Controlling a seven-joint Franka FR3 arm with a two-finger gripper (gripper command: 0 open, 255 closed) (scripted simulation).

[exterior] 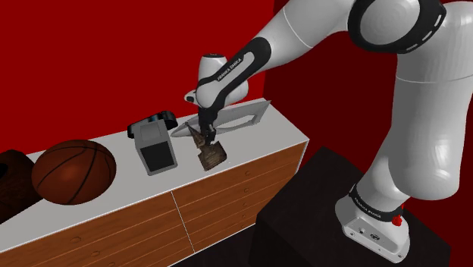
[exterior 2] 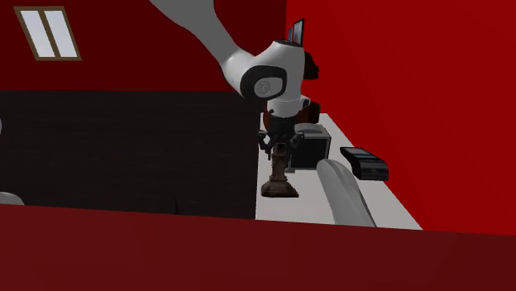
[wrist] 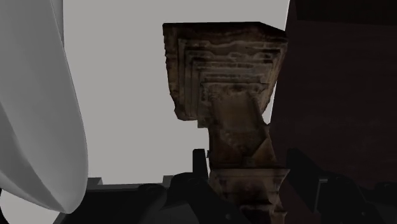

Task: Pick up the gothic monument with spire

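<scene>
fingers (wrist: 200, 164) clasp spire of brown monument (exterior: 211, 154) | dark box (exterior: 155, 148) just beside

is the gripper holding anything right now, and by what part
Yes: the gripper is shut on the brown stone monument, clasping its narrow spire end, with the stepped base pointing away from the hand.

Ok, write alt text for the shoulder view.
The black gripper of a white arm clasps the spire of a brown carved monument over a white-topped wooden dresser. A grey boxy appliance and an orange-brown basketball sit towards the left; red walls behind.
</scene>
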